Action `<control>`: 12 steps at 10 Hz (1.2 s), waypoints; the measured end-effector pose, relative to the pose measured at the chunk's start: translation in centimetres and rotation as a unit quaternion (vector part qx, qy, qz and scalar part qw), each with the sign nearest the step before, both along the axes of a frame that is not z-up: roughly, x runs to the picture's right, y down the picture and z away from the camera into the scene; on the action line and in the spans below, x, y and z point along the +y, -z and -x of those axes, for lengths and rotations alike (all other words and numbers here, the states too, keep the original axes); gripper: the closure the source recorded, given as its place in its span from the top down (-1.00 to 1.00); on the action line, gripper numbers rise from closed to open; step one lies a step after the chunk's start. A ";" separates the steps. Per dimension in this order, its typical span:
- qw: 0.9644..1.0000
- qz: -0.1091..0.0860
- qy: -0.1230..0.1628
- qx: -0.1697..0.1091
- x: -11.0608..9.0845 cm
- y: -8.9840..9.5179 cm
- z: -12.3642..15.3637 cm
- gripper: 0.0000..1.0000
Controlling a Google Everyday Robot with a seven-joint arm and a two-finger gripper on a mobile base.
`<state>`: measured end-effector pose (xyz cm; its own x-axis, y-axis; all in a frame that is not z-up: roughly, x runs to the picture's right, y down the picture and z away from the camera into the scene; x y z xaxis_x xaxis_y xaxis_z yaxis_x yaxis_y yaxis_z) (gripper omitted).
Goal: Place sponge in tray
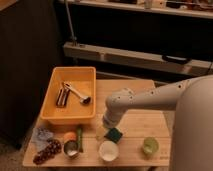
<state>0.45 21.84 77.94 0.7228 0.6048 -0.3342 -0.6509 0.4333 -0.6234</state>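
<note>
A dark green sponge (113, 135) lies on the wooden table (140, 100) near its front edge. The yellow tray (75, 76) stands at the table's left and holds metal utensils (72, 93). My gripper (105, 130) reaches down from the white arm (150, 100) and sits just left of and above the sponge, close to it or touching it. It stands right of the tray's front corner.
A white cup (108, 150) stands in front of the sponge and a green cup (149, 146) at the front right. A metal cup (70, 148), an orange item (69, 136), a green vegetable (79, 136), grapes (46, 151) and a bluish cloth (41, 135) lie at the front left.
</note>
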 end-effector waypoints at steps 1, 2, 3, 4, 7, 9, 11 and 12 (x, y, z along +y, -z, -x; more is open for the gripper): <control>1.000 0.001 0.002 0.005 0.1 -0.4 -0.4 0.60; 1.000 0.001 0.004 0.006 0.1 -0.7 -0.4 0.60; 1.000 0.003 0.005 0.006 0.2 -1.0 -0.3 0.60; 1.000 0.004 0.009 0.006 0.3 -1.5 -0.3 0.60; 1.000 0.004 0.016 0.017 0.2 -2.7 -1.1 0.59; 0.999 0.007 0.021 0.029 0.4 -3.5 -1.8 0.31; 0.999 0.014 0.023 0.033 1.0 -4.0 -1.5 -0.14; 0.999 0.015 0.022 0.034 1.1 -4.0 -1.4 -0.32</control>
